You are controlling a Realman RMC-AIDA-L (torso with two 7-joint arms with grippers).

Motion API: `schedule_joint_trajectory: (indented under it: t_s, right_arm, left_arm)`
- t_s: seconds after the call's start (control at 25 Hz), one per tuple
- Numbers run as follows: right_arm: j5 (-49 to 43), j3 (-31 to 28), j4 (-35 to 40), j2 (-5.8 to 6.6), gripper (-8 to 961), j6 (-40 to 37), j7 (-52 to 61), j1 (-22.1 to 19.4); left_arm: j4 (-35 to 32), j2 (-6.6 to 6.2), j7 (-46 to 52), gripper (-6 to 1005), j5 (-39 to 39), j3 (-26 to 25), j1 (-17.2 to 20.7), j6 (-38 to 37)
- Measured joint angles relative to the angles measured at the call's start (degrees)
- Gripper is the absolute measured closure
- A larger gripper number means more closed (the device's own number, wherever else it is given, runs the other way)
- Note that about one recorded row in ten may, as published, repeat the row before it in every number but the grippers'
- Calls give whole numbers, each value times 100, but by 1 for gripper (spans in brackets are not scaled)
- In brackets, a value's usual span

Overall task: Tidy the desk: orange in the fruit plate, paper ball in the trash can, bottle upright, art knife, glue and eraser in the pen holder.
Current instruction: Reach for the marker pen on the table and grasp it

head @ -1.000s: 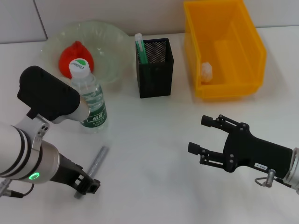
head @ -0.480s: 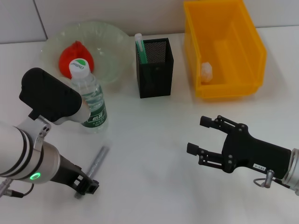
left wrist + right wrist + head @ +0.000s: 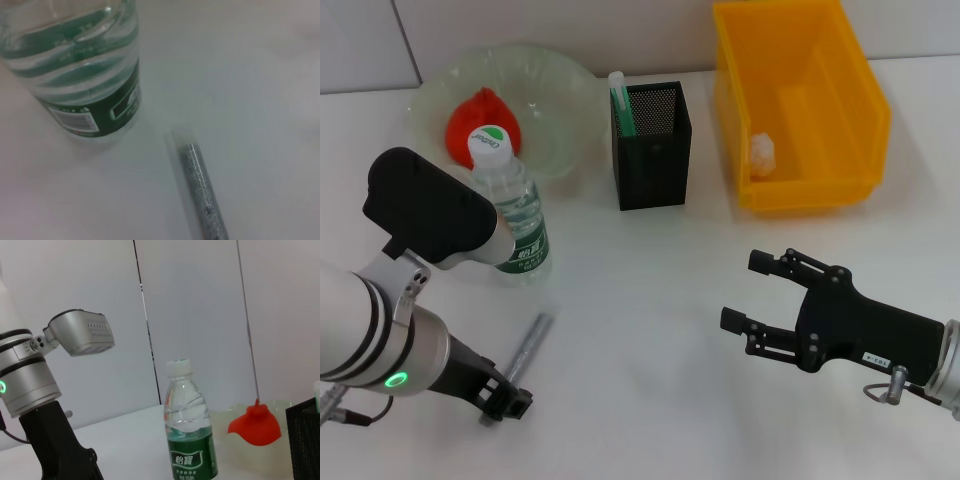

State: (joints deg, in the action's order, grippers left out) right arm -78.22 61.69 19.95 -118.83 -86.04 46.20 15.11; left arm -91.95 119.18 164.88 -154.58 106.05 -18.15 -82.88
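Desk scene, head view with both wrist views. The bottle point(image 3: 515, 215) stood upright on the white desk point(image 3: 640, 330), just in front of the fruit plate point(image 3: 560, 90), its white-and-green cap point(image 3: 489, 143) uppermost. The orange point(image 3: 480, 118) lay inside the fruit plate, partly hidden behind the bottle's cap. The pen holder point(image 3: 652, 145) stood between the fruit plate and the trash can point(image 3: 800, 105); the art knife point(image 3: 620, 103) rose upright from its left rear corner. A small white paper ball point(image 3: 763, 150) rested on the floor of the trash can. The eraser could not be made out in any view.

The glue point(image 3: 525, 350) lay flat on the desk, in front of the bottle and apart from it, tilted diagonally. The left gripper point(image 3: 505, 400) was low at the near end of the glue; whether its fingers were spread or closed around the stick could not be told, as the arm hid them. The left wrist view showed the glue point(image 3: 202, 192) lying beside the base of the bottle point(image 3: 82, 70), with no fingers visible.

The right gripper point(image 3: 752, 292) hovered above the desk on the right side, in front of the trash can, its fingers spread and holding nothing. The right wrist view looked across the desk to the bottle point(image 3: 189, 432), the orange point(image 3: 256, 425) and the left arm point(image 3: 35, 395).
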Motion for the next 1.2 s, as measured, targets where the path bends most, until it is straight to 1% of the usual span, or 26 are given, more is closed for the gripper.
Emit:
schedule_joint_trajectory:
  t_s: [0.52,0.92,1.2]
  right_arm:
    - [0,2,0,0,127,-17,0,-22]
    - [0,-13,-59,0,127,-19,-5,-27]
    - [0,-8,-62,0,127,-19,-9,-21]
  left_arm:
    - [-89,0,0,480,13,4,39,-28]
    - [-50,0,0,665,-2,70,5,-30]
    - [-54,0,0,656,-9,75,43,-39]
